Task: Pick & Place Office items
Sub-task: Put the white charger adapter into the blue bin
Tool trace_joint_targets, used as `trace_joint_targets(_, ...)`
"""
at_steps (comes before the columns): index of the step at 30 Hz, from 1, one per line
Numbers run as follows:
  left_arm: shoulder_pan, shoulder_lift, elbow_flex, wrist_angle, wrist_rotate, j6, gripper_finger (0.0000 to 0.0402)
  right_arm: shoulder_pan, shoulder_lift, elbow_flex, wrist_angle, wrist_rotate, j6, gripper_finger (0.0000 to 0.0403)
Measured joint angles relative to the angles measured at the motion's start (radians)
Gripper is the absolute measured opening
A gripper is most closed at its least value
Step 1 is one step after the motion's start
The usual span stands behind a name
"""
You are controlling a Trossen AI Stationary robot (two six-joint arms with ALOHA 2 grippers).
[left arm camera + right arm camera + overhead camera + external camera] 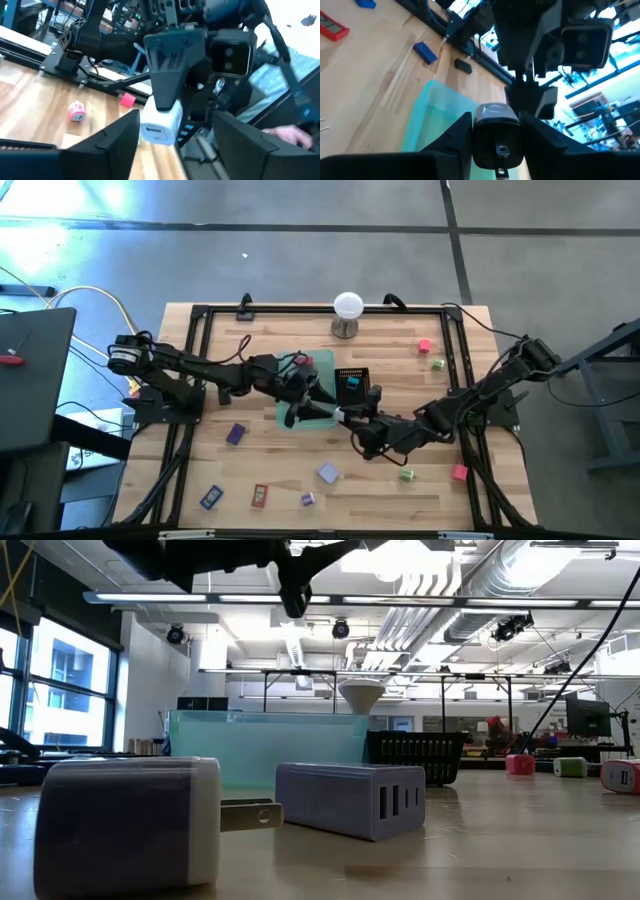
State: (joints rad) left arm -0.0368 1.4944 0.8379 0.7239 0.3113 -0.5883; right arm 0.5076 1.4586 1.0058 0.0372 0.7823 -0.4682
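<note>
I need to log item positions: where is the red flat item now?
In the high view, the red flat item lies on the table's near left part, between a blue item and a small purple item.

Setting: robotics lab or open-plan workshop. Evidence: wooden desk (400, 490) bolted within a black metal frame (300, 310); polished concrete floor (300, 240); exposed ceiling ducts (500, 580) and strip lights; monitors (588, 718) on distant benches; loose cables (90, 295).

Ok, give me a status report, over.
Right gripper shut on the pale charger block, by the green tray. Left gripper open, fingers either side of the block. Block between them.
</note>
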Motion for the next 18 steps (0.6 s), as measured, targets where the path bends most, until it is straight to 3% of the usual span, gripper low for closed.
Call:
trace_joint_targets(10, -0.009, 0.0, 0.0, 0.024, -0.002, -0.083, 0.0271, -0.031, 0.0, 0.0, 0.157, -0.004, -0.181, 0.012)
trace_joint_targets(18, -0.023, 0.0, 0.0, 0.044, -0.064, -0.041, 0.0272, -0.103, 0.0, 0.0, 0.169, -0.063, -0.187, 0.012)
